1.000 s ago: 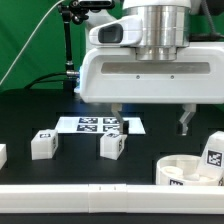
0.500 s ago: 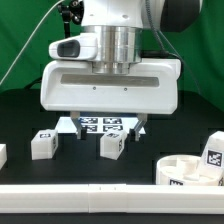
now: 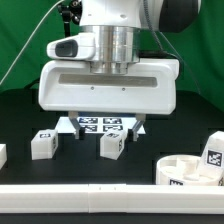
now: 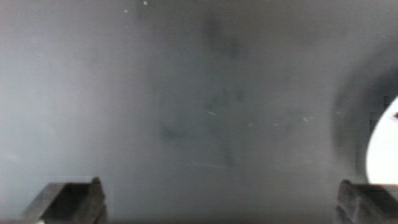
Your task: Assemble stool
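The round white ring seat (image 3: 184,172) lies at the exterior view's lower right. A tagged white leg (image 3: 214,150) stands by its far side. Two more legs, one (image 3: 42,144) and another (image 3: 112,145), stand on the black table, and a fourth (image 3: 2,155) is cut off at the left edge. My gripper (image 3: 106,125) hangs open and empty over the table behind the middle leg, its fingers (image 3: 72,124) wide apart. In the wrist view the gripper (image 4: 217,205) shows only dark fingertips (image 4: 71,200) over blurred bare table, with a white shape (image 4: 390,130) at the edge.
The marker board (image 3: 100,124) lies flat behind the middle leg, partly hidden by my gripper. A long white rail (image 3: 110,205) runs along the front edge. A black camera stand (image 3: 68,40) rises at the back left before a green backdrop.
My gripper has swung from the exterior view's right to the middle, over the marker board and middle leg. It stays open. The parts have not moved.
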Action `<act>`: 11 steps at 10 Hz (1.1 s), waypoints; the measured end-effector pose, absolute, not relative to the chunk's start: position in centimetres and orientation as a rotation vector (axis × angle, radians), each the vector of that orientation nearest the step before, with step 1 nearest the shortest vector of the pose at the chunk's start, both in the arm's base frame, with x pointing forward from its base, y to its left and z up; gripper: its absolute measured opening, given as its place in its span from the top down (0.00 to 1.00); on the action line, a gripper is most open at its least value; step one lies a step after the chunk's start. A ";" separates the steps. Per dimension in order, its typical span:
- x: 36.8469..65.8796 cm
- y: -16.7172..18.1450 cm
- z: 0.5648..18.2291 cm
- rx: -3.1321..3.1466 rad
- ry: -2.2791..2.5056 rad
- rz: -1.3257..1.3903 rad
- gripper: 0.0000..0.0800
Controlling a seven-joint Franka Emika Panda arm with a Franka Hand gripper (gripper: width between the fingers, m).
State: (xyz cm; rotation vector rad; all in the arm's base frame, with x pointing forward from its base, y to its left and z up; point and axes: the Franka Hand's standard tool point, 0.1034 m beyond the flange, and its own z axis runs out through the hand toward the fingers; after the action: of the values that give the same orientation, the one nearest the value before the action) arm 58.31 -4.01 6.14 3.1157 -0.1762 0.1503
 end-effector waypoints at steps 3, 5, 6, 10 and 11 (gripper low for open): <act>54.3 -5.2 3.6 3.127 -0.401 0.061 0.19; 54.7 -5.3 3.8 3.128 -0.387 0.053 0.19; 54.6 -5.3 3.8 3.129 -0.387 0.044 0.19; 52.8 -4.1 3.7 3.168 -0.524 -0.487 0.19; 53.2 -3.8 4.0 3.156 -0.494 -0.502 0.19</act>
State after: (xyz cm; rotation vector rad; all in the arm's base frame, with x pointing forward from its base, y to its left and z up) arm 53.20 -3.76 3.96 3.1561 -0.4944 -0.5017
